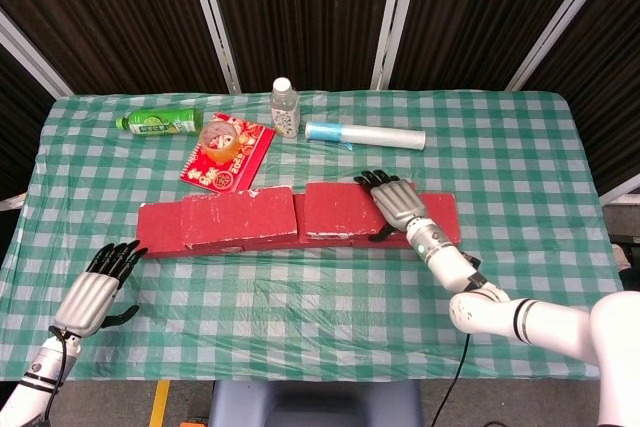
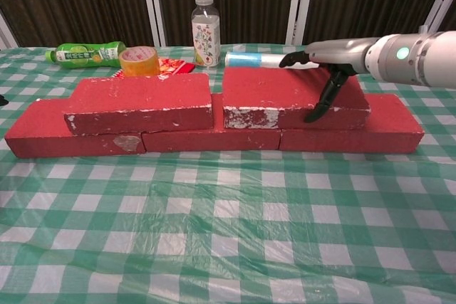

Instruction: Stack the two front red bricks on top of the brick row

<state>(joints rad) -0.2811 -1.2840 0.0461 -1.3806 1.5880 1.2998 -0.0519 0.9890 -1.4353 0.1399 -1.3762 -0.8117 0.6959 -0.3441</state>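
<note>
The right hand lies flat, fingers stretched over the top of the right upper brick and thumb hooked down its front face, easing open. That brick lies lengthwise left-to-right atop the brick row, beside the left upper brick. The left hand hovers over the tablecloth, fingers apart, holding nothing.

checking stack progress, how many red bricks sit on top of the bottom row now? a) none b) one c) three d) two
d, the upper left brick and the upper right brick both rest on the bottom row, right hand over the right one.
</note>
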